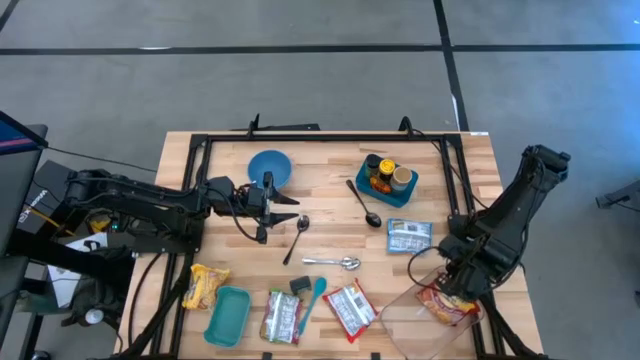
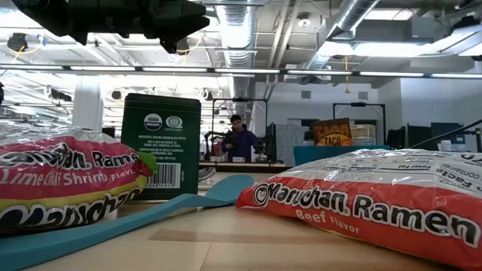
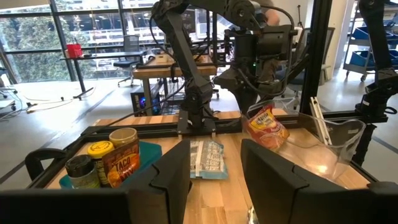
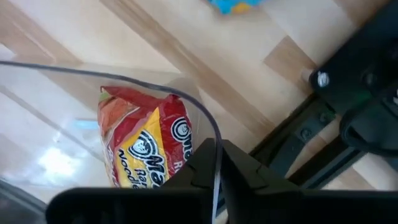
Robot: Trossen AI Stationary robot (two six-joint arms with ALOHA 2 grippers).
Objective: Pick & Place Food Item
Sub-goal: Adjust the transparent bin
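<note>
Right gripper (image 4: 217,163) is pinching the clear plastic bin's rim (image 4: 214,134), fingers nearly shut, risking tipping out the red-yellow noodle packet (image 4: 146,140); left gripper (image 1: 285,209) is waiting narrowly parted.

1. Even, bright overhead light falls on the table (image 1: 330,215); shadows there are faint and short.
2. In the low view, ceiling light strips (image 2: 188,69) glare, and the nearest ramen packet (image 2: 376,203) is soft.
3. The clear container (image 4: 56,118) shows pale reflections.
4. Windows (image 3: 81,37) backlight the left wrist view.
</note>
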